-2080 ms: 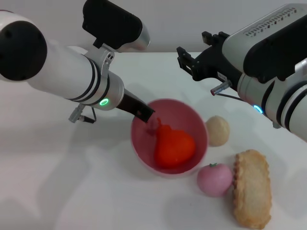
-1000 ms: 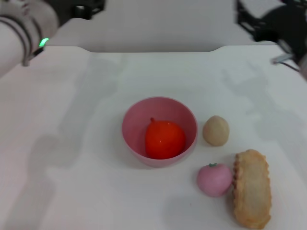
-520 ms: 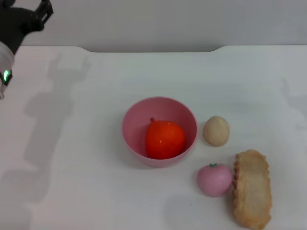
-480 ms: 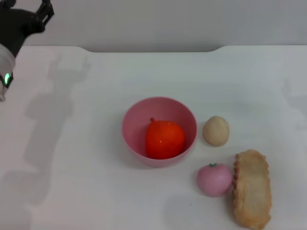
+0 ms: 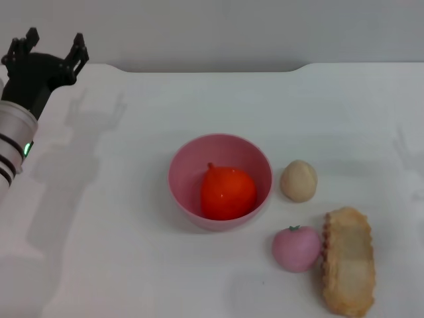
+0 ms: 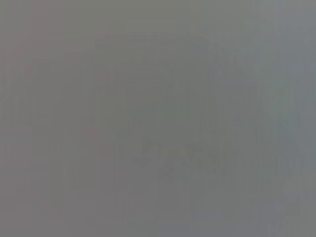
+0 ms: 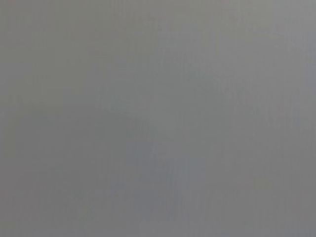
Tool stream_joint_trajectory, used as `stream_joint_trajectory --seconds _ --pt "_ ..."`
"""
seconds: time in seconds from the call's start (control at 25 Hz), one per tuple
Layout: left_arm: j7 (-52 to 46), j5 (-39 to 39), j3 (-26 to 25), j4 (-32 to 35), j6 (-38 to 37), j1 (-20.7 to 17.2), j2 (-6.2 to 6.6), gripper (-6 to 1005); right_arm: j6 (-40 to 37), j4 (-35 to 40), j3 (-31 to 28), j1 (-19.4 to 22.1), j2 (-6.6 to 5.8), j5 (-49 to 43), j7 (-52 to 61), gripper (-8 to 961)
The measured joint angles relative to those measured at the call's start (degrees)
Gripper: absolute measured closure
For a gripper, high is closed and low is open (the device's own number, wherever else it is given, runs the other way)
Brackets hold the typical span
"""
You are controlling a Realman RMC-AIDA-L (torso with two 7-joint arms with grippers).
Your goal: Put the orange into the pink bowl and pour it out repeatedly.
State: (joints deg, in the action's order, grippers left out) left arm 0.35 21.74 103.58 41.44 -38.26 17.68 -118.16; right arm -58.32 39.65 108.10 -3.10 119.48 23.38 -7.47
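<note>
A white surface (image 5: 132,265) fills the head view, ending at a pale grey wall along its far edge. At the far left corner the left hand (image 5: 45,54) hovers above the surface, its dark fingers (image 5: 78,53) spread wide apart and pointing away toward the wall, with nothing between them. The white forearm behind it carries a small green light and runs off the left side of the view.

Well to the right of that hand, and nearer the robot, the pink bowl (image 5: 182,173) stands upright near the middle of the surface. The orange (image 5: 228,193) lies inside it, resting on the bowl's floor toward the near right wall, its small stem nub pointing up and toward the far left. Bowl and fruit are well apart from the left hand; nothing touches them.

Just right of the bowl sits a small beige ball (image 5: 299,180), close to the rim but apart from it. Nearer the robot lies a small pink round fruit (image 5: 296,248) with a green stem, and touching or just beside its right side is a long tan biscuit (image 5: 348,269) with a crimped edge.

The right hand does not appear in the head view. Both wrist views show only flat grey.
</note>
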Motion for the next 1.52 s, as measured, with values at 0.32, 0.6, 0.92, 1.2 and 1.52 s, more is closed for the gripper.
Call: stream_joint_trajectory --seconds 0.32,0.6,0.92,1.2,1.52 --pt "-5.86 0.10 0.04 -5.89 -9.00 0.44 -0.08 193 -0.44 0.61 0.28 1.43 -0.03 1.05 3.83 165" --pt "-5.41 -0.31 0.09 -6.34 -8.44 0.73 0.06 194 -0.51 0.12 0.32 0.83 -0.18 1.12 5.10 165" --pt "-5.36 -0.36 0.35 -6.68 -6.92 1.04 -0.13 195 -0.55 -1.69 -0.26 0.12 -0.33 1.15 5.10 164" --pt "-5.44 -0.06 2.83 -7.68 -6.49 1.85 -0.24 198 -0.04 -2.01 -0.96 0.41 -0.40 1.61 7.91 164" --pt "-5.92 -0.05 3.54 -7.30 -6.51 1.73 -0.13 199 -0.46 -2.22 -0.91 0.56 -0.39 1.61 8.73 165"
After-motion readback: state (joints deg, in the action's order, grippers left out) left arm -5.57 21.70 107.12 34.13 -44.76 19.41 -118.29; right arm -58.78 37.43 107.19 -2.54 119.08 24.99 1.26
